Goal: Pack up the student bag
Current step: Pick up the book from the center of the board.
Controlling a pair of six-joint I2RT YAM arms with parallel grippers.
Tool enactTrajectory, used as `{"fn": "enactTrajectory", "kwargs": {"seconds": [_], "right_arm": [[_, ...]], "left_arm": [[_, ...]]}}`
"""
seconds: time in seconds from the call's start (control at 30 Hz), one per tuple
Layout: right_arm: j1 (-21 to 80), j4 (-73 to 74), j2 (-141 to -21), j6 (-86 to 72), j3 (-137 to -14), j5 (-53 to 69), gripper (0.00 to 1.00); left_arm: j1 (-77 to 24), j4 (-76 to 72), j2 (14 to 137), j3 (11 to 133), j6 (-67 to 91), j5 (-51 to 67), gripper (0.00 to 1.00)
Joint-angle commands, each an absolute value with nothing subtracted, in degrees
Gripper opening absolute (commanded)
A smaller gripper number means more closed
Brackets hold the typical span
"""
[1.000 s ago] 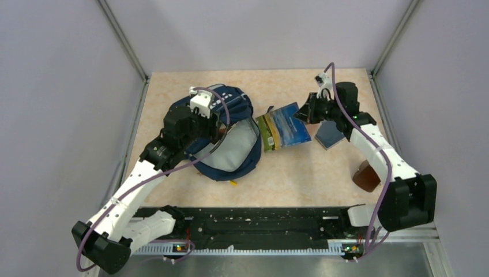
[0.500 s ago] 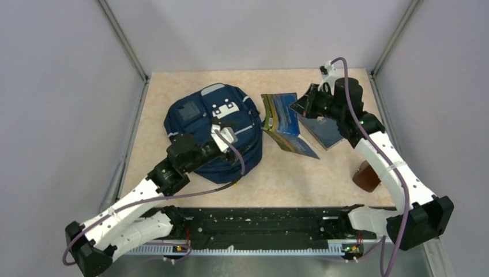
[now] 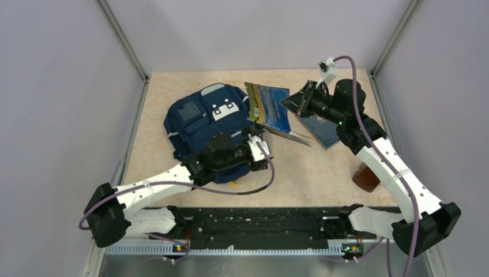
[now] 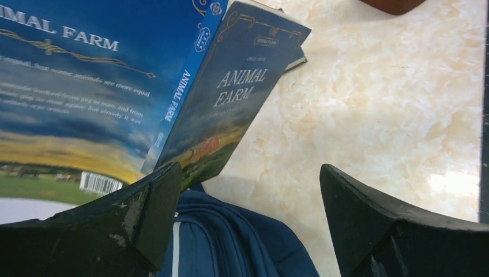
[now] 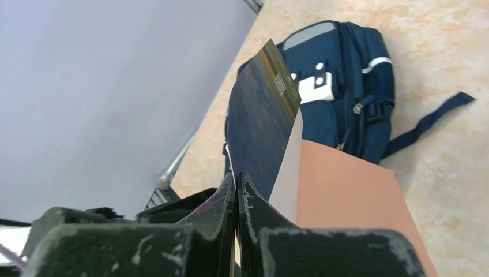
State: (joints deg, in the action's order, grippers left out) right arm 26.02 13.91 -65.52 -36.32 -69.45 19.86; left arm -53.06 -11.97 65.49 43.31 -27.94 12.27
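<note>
The navy-blue student bag (image 3: 202,121) lies front pocket up at the table's left centre, its opening not in view. It also shows in the right wrist view (image 5: 346,86) and the left wrist view (image 4: 230,242). My right gripper (image 3: 301,104) is shut on the cover of an "Animal Farm" book (image 3: 268,107) and holds it off the table. The book hangs open over the bag's right edge (image 5: 259,127), (image 4: 86,98). My left gripper (image 3: 258,151) is open and empty at the bag's near right edge, just below the book (image 4: 251,219).
A second dark book (image 3: 323,130) lies flat on the table under the right arm. A brown object (image 3: 364,176) stands near the right edge. A dark bag strap (image 5: 427,121) trails onto the table. Walls enclose the table on three sides.
The left gripper left the bag's mouth and moved right to the bag's near right edge; the grey lining no longer shows. The right gripper lifted the book and carried it left toward the bag.
</note>
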Motion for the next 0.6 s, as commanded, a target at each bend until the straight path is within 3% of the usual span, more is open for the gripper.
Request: {"fn": "enactTrajectory", "kwargs": {"seconds": [0.0,0.57], "right_arm": [[28.44,6.03,-61.91,-39.5,-71.58,21.81,0.0],[31.48,3.71,-62.77,-41.06,-68.7,24.84,0.0]], "left_arm": [[-53.17,-22.24,68.02,44.9,-30.06,8.92,0.94],[-53.17,-34.98,71.72,41.61,-31.91,-1.06,0.91]]}}
